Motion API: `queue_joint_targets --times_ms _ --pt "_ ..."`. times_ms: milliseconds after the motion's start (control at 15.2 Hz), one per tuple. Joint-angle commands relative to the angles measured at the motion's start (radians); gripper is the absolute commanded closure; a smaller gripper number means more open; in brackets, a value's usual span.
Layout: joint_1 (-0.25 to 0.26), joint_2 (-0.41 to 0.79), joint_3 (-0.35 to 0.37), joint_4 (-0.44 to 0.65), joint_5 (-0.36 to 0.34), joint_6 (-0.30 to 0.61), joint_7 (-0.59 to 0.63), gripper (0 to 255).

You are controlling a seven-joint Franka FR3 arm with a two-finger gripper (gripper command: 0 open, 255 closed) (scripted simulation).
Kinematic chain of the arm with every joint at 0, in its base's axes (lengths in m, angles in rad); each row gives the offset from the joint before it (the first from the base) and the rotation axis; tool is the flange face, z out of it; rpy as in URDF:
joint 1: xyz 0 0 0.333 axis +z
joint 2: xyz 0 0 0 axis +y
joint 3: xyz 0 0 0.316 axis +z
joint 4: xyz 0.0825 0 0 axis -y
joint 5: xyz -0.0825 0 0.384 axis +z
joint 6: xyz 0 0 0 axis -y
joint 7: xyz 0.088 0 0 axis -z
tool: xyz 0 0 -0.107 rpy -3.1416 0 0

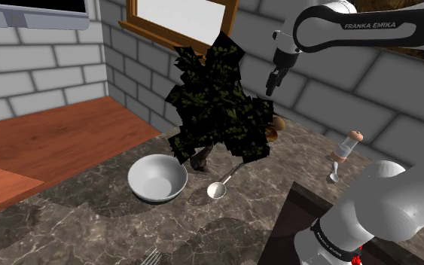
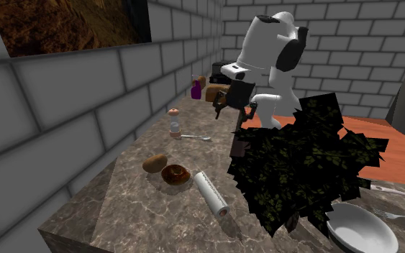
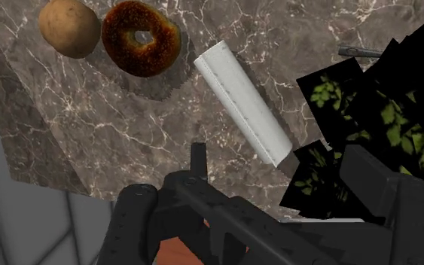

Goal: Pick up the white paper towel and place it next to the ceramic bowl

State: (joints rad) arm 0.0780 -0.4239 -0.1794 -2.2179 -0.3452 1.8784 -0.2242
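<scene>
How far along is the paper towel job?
Nothing done yet. The towel lies on the counter by the bagel, across the plant from the bowl. The gripper hangs open above it, holding nothing. Left: grasp the towel, carry it past the plant, set it beside the bowl.

Place: a home kitchen
Worktop: dark marbled stone counter (image 1: 89,218) running along the wall
Walls: pale grey blocks (image 1: 37,68), with a wooden frame (image 1: 180,34) set into them
Tableware: white bowl (image 1: 157,179), spoon (image 1: 219,188) and fork (image 1: 151,257) lying on the counter
Food: browned bagel (image 3: 140,38) and potato (image 3: 68,28) side by side
Sundries: roll of paper towel (image 3: 242,102), small shaker (image 1: 346,147), purple bottle (image 2: 196,89)
Homely touch: leafy dark plant (image 1: 218,98) standing on the counter beside the bowl
</scene>
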Motion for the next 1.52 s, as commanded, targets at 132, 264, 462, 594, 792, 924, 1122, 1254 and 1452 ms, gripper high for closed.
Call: queue_joint_targets --times_ms 132,264,462,594,792,924,1122,1254,1452 --pt "0.017 0.120 -0.123 0.037 0.096 0.058 -0.246 0" --pt "0.030 0.194 -0.180 0.065 0.156 0.076 -0.371 0" --pt "0.048 0.320 -0.255 0.120 0.262 0.084 -0.565 0" --pt "0.055 0.413 -0.296 0.165 0.340 0.076 -0.696 0" --pt "0.030 0.560 -0.311 0.243 0.454 0.045 -0.883 0" --pt "0.002 0.659 -0.304 0.301 0.519 0.014 -0.995 0" --pt "-0.011 0.583 -0.302 0.358 0.409 0.010 -1.017 255" --pt "-0.021 0.622 -0.299 0.376 0.440 -0.005 -1.044 0" --pt "-0.052 0.735 -0.284 0.430 0.521 -0.052 -1.115 0"
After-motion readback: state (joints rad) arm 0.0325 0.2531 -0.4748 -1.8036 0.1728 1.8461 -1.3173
